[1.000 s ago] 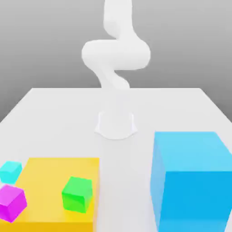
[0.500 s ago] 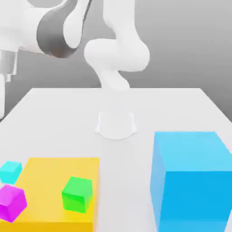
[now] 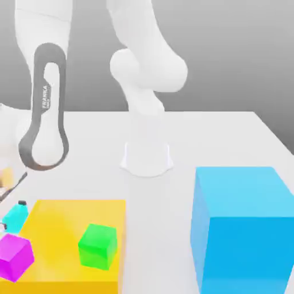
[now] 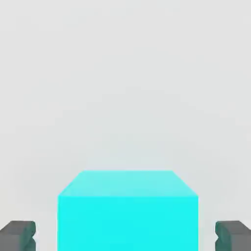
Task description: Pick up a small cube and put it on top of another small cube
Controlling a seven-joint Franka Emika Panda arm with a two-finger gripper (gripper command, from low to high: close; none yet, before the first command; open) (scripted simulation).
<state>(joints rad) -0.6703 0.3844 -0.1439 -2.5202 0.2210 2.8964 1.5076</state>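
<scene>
The small light-cyan cube (image 3: 15,217) sits at the table's near left, between the gripper's (image 4: 125,235) dark fingertips (image 4: 18,235).
It lies just beside the flat yellow slab's (image 3: 63,224) left edge and just beyond the small magenta cube (image 3: 14,257), one flat face toward the hand camera; equal sides, no long axis. The fingers flank it with slight gaps, so a grip cannot be told. Bare white table (image 3: 229,138) spreads beyond.

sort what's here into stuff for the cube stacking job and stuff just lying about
In the job:
- small light-cyan cube, with the gripper straddling it
- small green cube or small magenta cube: either could be the base

Lying about:
- huge blue cube
- flat yellow block
</scene>
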